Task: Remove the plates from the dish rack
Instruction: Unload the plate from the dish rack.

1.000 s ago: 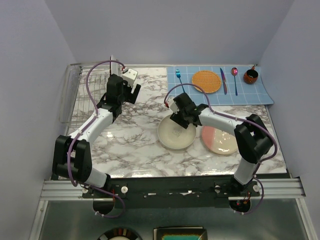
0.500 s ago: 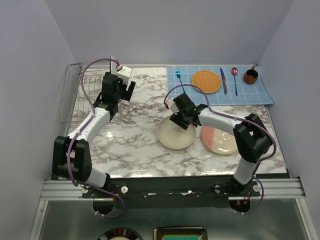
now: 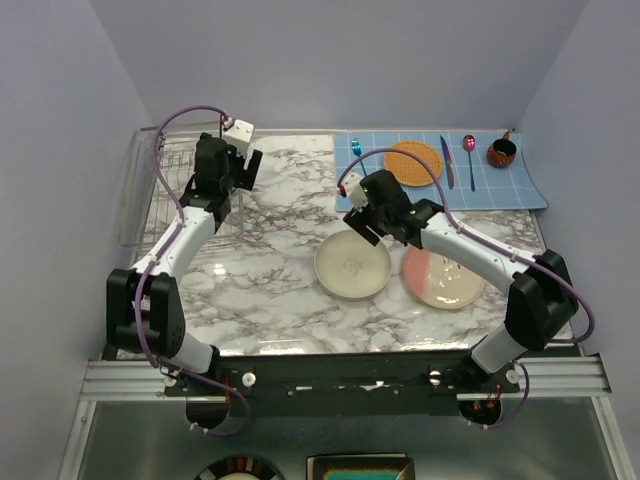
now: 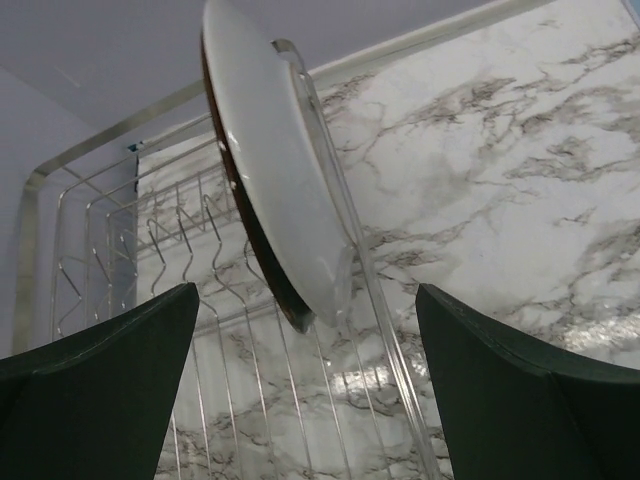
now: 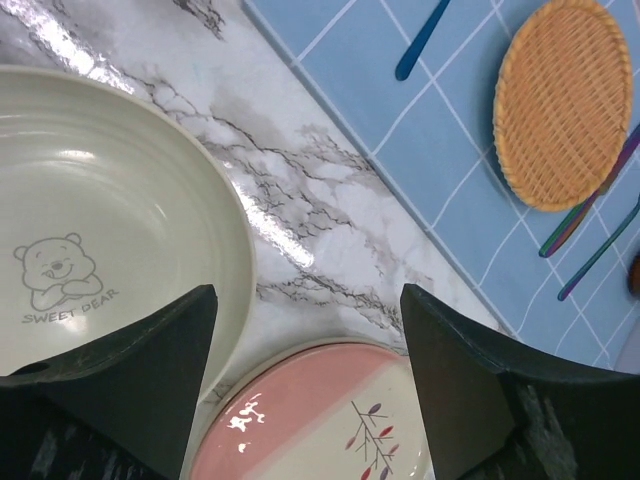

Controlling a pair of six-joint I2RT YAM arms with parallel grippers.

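The silver wire dish rack (image 3: 165, 205) stands at the table's left; its wires show in the left half of the left wrist view (image 4: 120, 300). One plate (image 4: 275, 170) stands upright in it, white back toward me and dark red rim showing. My left gripper (image 3: 243, 168) (image 4: 305, 300) is open, its fingers wide on either side of the plate's lower edge and not touching it. The cream plate (image 3: 352, 266) (image 5: 100, 230) and the pink-and-cream twig plate (image 3: 445, 280) (image 5: 320, 420) lie flat on the marble. My right gripper (image 3: 365, 225) (image 5: 310, 295) is open and empty above the gap between them.
A blue grid mat (image 3: 500, 185) (image 5: 400, 120) lies at the back right with an orange woven disc (image 3: 412, 163) (image 5: 565, 100), cutlery (image 3: 447, 162) and a brown cup (image 3: 501, 152). The rack's raised right wall (image 4: 360, 260) runs beside the upright plate.
My left gripper has moved back and left over the rack toward the upright plate. My right gripper has risen from the cream plate, empty.
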